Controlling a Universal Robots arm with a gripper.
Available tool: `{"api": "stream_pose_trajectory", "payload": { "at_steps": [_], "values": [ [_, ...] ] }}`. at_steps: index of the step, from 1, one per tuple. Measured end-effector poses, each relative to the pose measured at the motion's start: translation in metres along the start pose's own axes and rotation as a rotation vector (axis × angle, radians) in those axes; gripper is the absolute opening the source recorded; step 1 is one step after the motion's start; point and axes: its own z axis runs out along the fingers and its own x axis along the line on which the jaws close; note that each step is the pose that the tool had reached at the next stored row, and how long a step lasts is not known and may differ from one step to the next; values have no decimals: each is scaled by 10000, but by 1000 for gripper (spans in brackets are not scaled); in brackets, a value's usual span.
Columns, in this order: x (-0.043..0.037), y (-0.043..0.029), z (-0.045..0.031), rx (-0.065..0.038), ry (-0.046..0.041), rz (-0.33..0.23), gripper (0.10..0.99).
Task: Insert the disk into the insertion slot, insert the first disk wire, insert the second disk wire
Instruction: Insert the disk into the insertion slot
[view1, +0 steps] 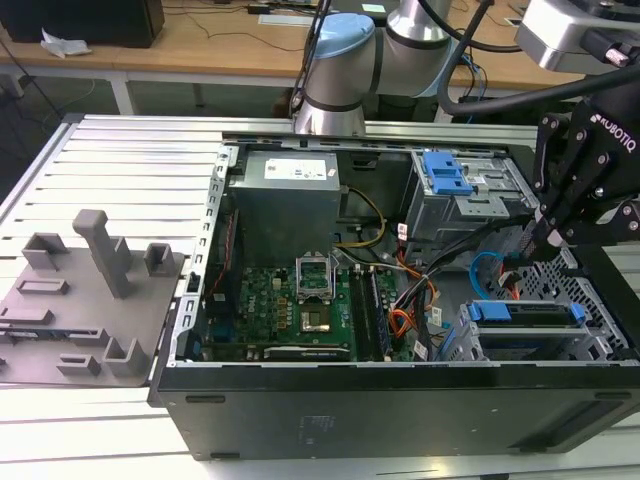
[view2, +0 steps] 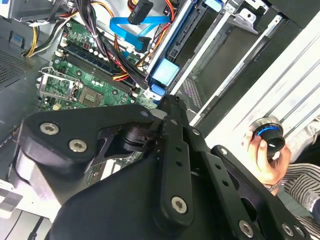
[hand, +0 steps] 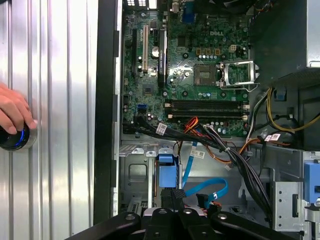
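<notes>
The disk (view1: 525, 313), in its blue carrier frame, lies inside the insertion slot (view1: 600, 340), a low perforated grey cage at the exterior view's right of the open computer case. My gripper (view1: 540, 243) hangs just above the disk's end, fingers together with nothing visibly between them. In both wrist views the fingertips (hand: 174, 195) (view2: 170, 102) sit next to the carrier's blue end (hand: 167, 170) (view2: 165, 72). A flat blue wire (view1: 484, 268) (hand: 207, 192) loops beside the cage. Its black plug (view2: 140, 11) hangs free beside the cage.
The taller grey cage with a blue latch (view1: 445, 175) stands behind the slot. Bundled cables (hand: 220, 147) cross between the motherboard (view1: 290, 305) and the cages. A grey fixture plate (view1: 90, 290) lies outside the case. A hand (hand: 12, 112) rests on a round knob.
</notes>
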Motion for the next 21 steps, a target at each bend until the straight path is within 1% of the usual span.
{"api": "stream_pose_trajectory", "payload": {
  "at_steps": [5,8,13,17,21],
  "values": [
    [-3,-28,2,-11,1,0,106],
    [-3,-44,22,-25,3,0,106],
    [-3,-51,114,-40,5,0,106],
    [-4,-53,154,-41,4,0,106],
    [-4,-57,235,-42,4,0,106]
  ]
}}
